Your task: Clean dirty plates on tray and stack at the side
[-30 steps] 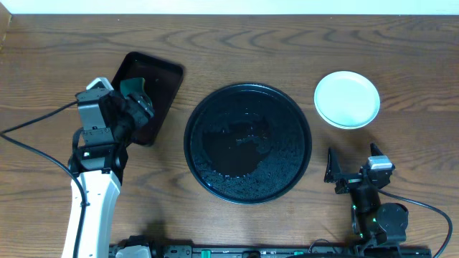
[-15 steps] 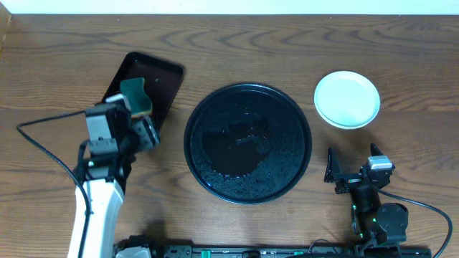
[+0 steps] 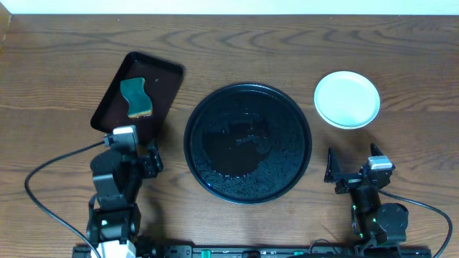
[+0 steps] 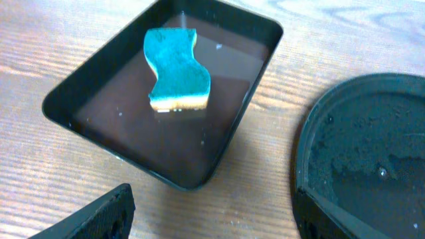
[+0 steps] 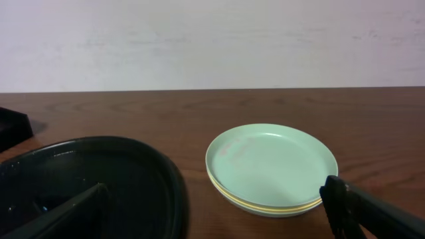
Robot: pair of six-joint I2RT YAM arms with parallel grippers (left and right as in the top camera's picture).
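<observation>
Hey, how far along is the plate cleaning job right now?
It looks essentially done. The plates sit stacked beside the round tray, which holds no plates. The sponge lies in the rectangular tray. Nothing is in hand: the left gripper and right gripper are open and empty. No step looks left.

The left arm (image 3: 115, 188) is black with a grey top and a white bottom. A thin black left cable (image 3: 32, 179) loops off it. The right arm (image 3: 373, 211) is black with tiny green lights and a right cable (image 3: 430, 208). The left hand (image 4: 206, 229) and right hand (image 5: 212, 219) have black fingers.
</observation>
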